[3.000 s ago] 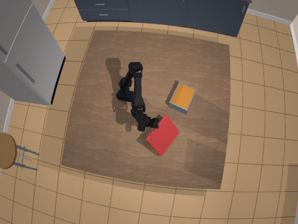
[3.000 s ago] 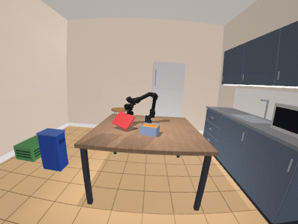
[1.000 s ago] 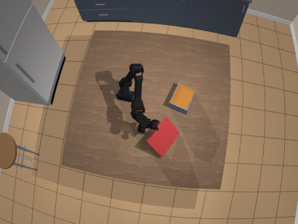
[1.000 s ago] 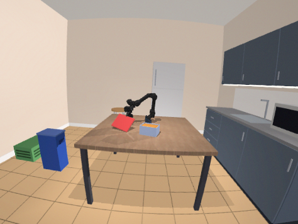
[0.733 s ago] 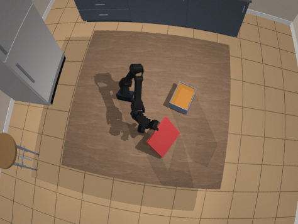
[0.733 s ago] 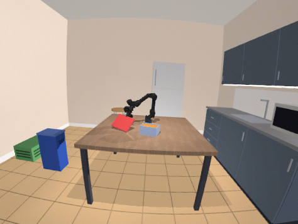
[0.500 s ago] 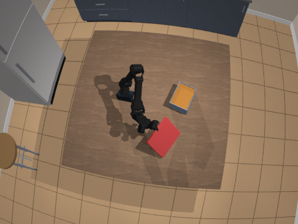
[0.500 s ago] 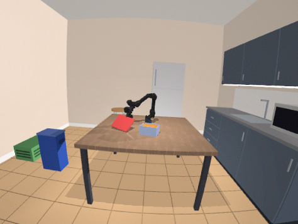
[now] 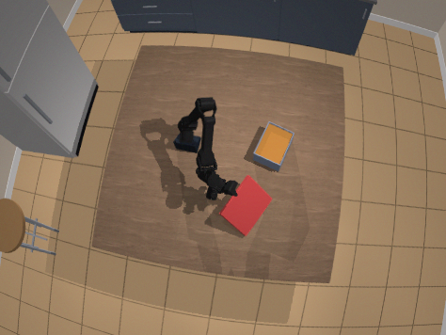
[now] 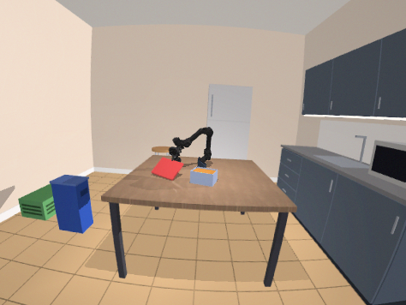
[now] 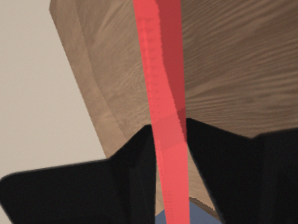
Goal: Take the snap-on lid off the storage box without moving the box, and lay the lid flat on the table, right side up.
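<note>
The red lid [image 9: 246,206] [image 10: 167,169] [image 11: 172,135] is off the box, steeply tilted, with its broad face toward the exterior camera. My gripper [image 9: 235,189] [image 11: 167,128] is shut on one edge of the lid, which runs between the two black fingers in the wrist view. The lid casts a shadow on the table; whether its lowest corner touches the table I cannot tell. The storage box [image 9: 266,163] [image 10: 203,178] is grey-blue, open on top and stands upright on the table, with an orange inside. It stands apart from the lid.
The wooden table [image 9: 292,89] [image 10: 240,193] carries the arm's base [image 9: 186,143], left of the box in the top view. The lid is near the box's lower left side in that view. A stool [image 9: 10,226] and a fridge [image 9: 47,80] stand on the floor beyond the table's left edge.
</note>
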`<state>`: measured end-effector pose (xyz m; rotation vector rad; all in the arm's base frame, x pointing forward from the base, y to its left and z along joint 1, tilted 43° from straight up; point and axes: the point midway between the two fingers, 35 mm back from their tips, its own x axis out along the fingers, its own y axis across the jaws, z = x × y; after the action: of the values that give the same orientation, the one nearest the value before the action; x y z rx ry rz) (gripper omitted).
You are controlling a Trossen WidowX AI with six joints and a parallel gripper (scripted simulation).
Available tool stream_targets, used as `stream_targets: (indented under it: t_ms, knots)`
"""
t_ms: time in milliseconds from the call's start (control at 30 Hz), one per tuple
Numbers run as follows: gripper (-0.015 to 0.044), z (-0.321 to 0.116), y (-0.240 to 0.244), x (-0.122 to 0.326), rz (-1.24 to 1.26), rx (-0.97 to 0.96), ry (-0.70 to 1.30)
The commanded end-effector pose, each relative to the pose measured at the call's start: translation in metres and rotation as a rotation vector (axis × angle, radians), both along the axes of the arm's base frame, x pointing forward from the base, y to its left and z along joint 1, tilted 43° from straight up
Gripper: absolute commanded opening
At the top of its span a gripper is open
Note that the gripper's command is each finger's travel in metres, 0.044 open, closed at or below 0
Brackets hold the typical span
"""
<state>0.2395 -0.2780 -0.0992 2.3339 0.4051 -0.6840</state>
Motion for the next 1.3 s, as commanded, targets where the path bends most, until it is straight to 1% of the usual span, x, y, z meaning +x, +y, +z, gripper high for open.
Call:
stream_targets:
  t_ms: [0, 1267]
  knots:
    - [0.0000, -0.010, 0.016, 0.005, 0.029, 0.026, 0.015]
    - [0.0000, -0.033, 0.037, 0.009, 0.029, 0.027, 0.014]
